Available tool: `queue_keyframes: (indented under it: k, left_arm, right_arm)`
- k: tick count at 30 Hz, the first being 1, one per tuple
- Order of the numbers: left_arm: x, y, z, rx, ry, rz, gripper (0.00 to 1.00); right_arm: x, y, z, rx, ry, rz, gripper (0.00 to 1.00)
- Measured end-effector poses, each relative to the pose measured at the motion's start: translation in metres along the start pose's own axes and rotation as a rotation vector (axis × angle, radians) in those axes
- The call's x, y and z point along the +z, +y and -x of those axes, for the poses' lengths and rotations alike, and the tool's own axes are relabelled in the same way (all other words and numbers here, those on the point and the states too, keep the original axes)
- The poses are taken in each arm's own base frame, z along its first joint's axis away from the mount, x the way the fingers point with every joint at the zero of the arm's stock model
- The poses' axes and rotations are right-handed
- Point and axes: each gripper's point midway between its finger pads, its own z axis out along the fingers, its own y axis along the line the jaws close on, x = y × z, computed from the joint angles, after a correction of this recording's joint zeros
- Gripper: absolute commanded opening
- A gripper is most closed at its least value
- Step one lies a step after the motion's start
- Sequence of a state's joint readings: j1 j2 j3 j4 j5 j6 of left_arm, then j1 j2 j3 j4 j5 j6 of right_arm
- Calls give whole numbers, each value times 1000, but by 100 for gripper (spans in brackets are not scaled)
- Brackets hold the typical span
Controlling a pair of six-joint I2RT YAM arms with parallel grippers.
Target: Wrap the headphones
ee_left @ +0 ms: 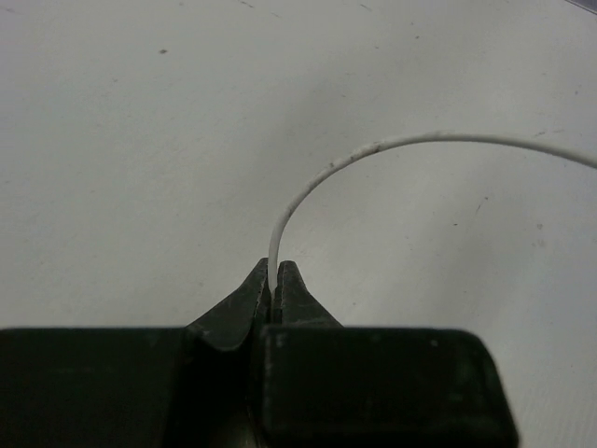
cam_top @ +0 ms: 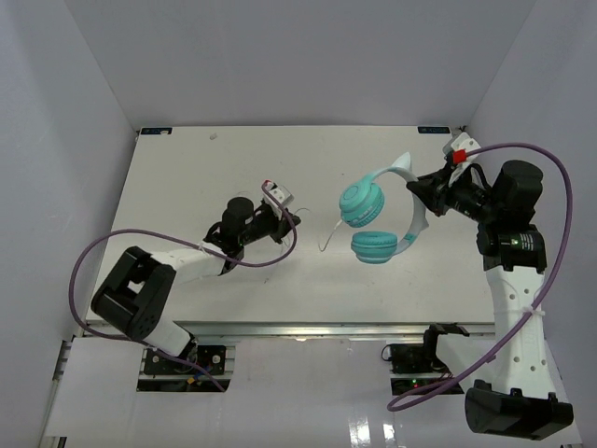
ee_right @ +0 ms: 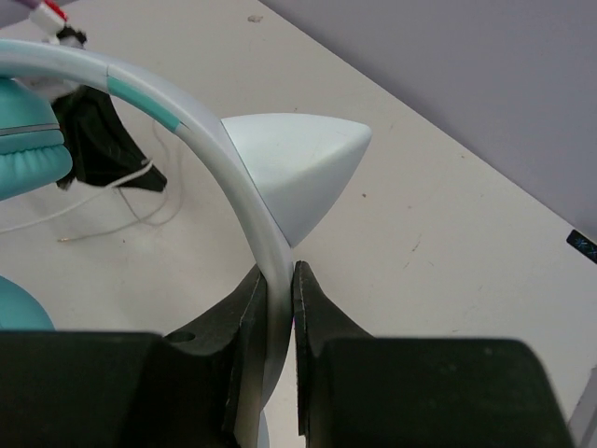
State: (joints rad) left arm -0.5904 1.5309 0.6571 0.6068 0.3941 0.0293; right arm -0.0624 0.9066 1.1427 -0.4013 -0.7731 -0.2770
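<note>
Left gripper (ee_left: 275,282): closed, pinching the thin white cord (ee_left: 373,149), which arcs off to the right over the table (cam_top: 187,168). Headphones (cam_top: 371,222): centre-right of the table, both teal earcups (cam_top: 362,203) in view. Right gripper (ee_right: 278,289): clamped on the pale headband (ee_right: 201,140), just below its pointed ear (ee_right: 298,168).

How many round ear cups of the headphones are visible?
2. In the top view, one ear cup is near the middle; the second ear cup is just below it. None seems hidden.
</note>
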Motion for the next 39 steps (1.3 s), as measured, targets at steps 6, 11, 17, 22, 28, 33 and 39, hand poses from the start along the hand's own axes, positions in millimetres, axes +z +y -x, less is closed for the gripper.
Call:
queue_keyframes:
  k: [6,11,17,22,28,33,39]
  left_arm:
    - [-16,20,6,-12,36,41,0]
    - [-7,51,24,-46,89,92,0]
    - [18,88,99,-60,55,145,0]
    - [19,82,145,-97,15,119,0]
    - [13,71,149,-173,69,89,0]
    - [11,60,133,-220,143,71,0]
    - [13,53,119,-255,221,69,0]
  right_arm:
    - [-7,14,-9,-115,25,70,8]
    - [-8,27,-23,-178,71,128,8]
    - [1,54,-46,-269,137,185,8]
    - [10,58,-78,-289,239,167,8]
    - [31,70,-103,-347,335,163,8]
    - [57,95,-105,-426,358,176,8]
    - [75,99,-113,-473,411,107,8]
